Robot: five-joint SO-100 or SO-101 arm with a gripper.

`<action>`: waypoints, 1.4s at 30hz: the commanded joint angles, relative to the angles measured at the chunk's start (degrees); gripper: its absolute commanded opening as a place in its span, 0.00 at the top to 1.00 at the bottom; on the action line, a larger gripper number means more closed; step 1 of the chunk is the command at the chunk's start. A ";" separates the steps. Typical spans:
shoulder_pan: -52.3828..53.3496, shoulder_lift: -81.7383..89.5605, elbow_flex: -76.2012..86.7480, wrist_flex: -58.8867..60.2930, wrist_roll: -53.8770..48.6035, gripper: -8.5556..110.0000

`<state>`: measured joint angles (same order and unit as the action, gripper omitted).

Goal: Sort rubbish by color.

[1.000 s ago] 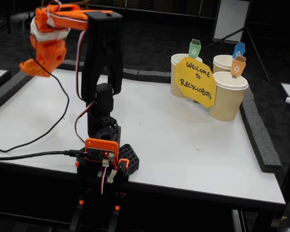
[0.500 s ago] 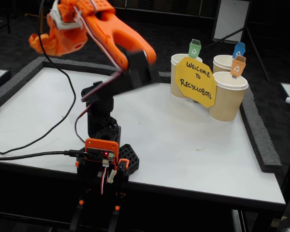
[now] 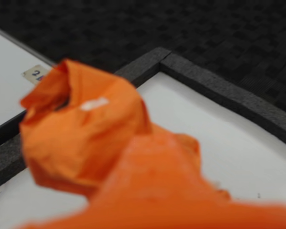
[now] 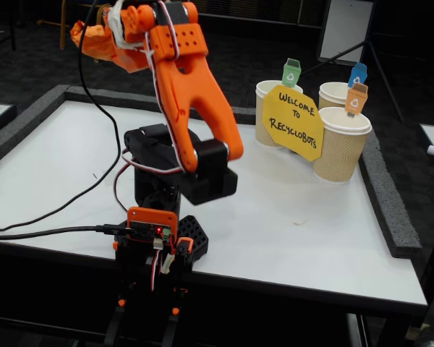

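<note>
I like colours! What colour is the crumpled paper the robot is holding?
Orange; the crumpled paper shows best in the wrist view.

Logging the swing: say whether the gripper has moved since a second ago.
Yes. In the fixed view the gripper, shut on the orange lump, rose and shifted right, toward the paper cups.

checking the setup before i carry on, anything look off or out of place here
Nothing spilled or damaged. The three cups stand upright, and the pincer holds the orange lump high above the table's far corner.
</note>
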<state>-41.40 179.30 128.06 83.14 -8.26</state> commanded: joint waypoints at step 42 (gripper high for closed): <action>74.00 4.04 3.60 -6.77 -1.41 0.93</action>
<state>27.60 183.34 132.63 78.84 -8.44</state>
